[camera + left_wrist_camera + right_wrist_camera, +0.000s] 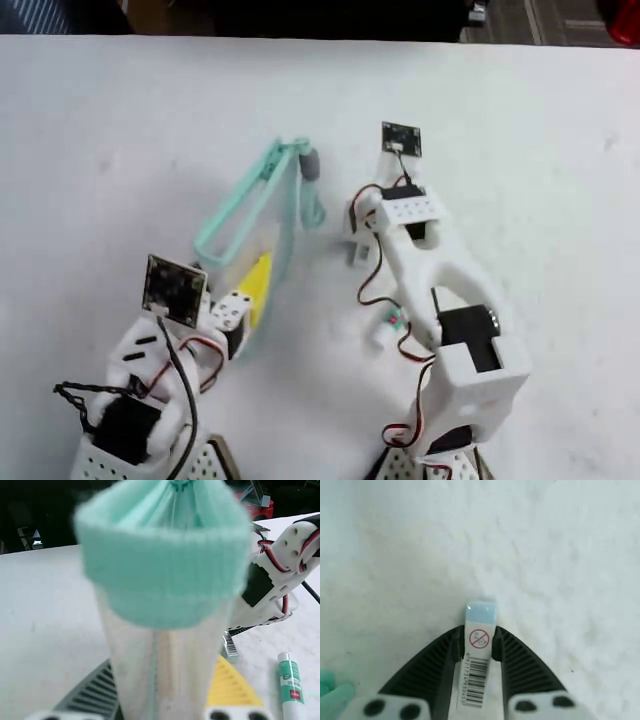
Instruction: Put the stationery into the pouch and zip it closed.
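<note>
The mint-green, clear-walled soft pouch (165, 570) looks light and floppy. I judge it best held by its firmer zip edge. My left gripper (165, 672) is pinched narrow on the pouch's clear wall. My right gripper (479, 632) is clamped on a small, rigid white barcode-labelled stick (481, 612), low over the white table (560, 550) beside the pouch. A green-and-white tube (290, 682) lies nearby on the table.
</note>
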Controlling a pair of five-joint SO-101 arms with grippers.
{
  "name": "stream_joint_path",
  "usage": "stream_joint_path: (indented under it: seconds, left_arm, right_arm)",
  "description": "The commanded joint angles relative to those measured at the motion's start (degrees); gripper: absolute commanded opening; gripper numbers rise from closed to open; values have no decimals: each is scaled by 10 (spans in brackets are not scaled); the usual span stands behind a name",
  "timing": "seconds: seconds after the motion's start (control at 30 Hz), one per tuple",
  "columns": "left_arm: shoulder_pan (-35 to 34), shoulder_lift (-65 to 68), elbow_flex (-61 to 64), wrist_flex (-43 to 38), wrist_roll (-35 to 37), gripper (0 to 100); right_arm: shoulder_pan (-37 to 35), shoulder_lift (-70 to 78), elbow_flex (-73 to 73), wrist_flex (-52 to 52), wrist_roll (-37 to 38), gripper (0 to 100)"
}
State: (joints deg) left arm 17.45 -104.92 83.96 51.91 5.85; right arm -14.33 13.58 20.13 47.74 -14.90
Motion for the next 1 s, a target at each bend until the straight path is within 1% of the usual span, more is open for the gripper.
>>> stream_joint_path:
  seconds: [0.0, 0.33, 0.67, 0.97]
  left_arm:
    - [17, 0, -21, 15, -6, 151]
    - [16, 0, -20, 12, -6, 151]
    - [16, 0, -20, 12, -6, 148]
    - [15, 0, -17, 12, -7, 147]
  right_arm:
    - [1, -26, -33, 40, -2, 17]
    - [7, -148, -38, 141, -2, 17]
    - [7, -195, -38, 192, -1, 17]
    - [7, -296, -38, 245, -1, 16]
